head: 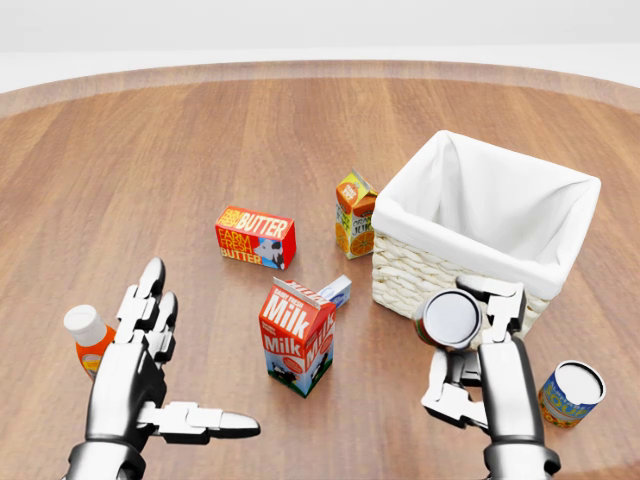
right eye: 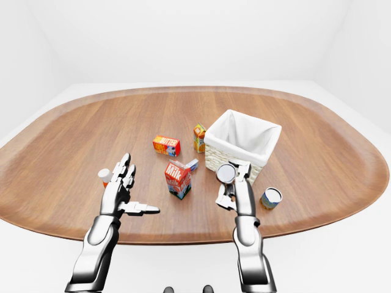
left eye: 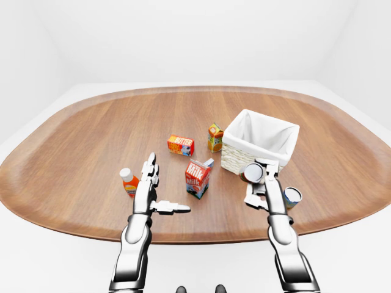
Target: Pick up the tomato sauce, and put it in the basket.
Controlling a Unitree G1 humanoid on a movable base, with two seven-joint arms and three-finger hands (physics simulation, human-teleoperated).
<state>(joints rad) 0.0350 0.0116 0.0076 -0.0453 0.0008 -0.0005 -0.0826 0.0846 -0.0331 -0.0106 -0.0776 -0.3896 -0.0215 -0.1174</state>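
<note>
**A:** What's nearest you right now?

**B:** Your two hands. Your left hand (head: pixel 140 375) is released, fingers spread flat above the table (head: pixel 130 160), holding nothing. Just to its left stands an orange bottle (head: pixel 88 340) with a white cap.

**A:** And the right one?

**B:** Your right hand (head: pixel 480 345) is clasped around the tomato sauce can (head: pixel 450 318), lifted off the table with its silvery end facing you. It sits just at the near wall of the basket (head: pixel 420 265), outside the rim. To the right of that hand, a second can (head: pixel 570 392) with a blue and yellow label stands on the wood.

**A:** What's in the middle?

**B:** A red milk carton (head: pixel 297 338) stands between your hands. Farther off lies a butter box (head: pixel 255 238), and right of it an orange juice carton (head: pixel 355 215), just beside the basket's left wall.

**A:** Anything in the basket?

**B:** Only its white cloth lining (head: pixel 500 195) shows inside.
</note>
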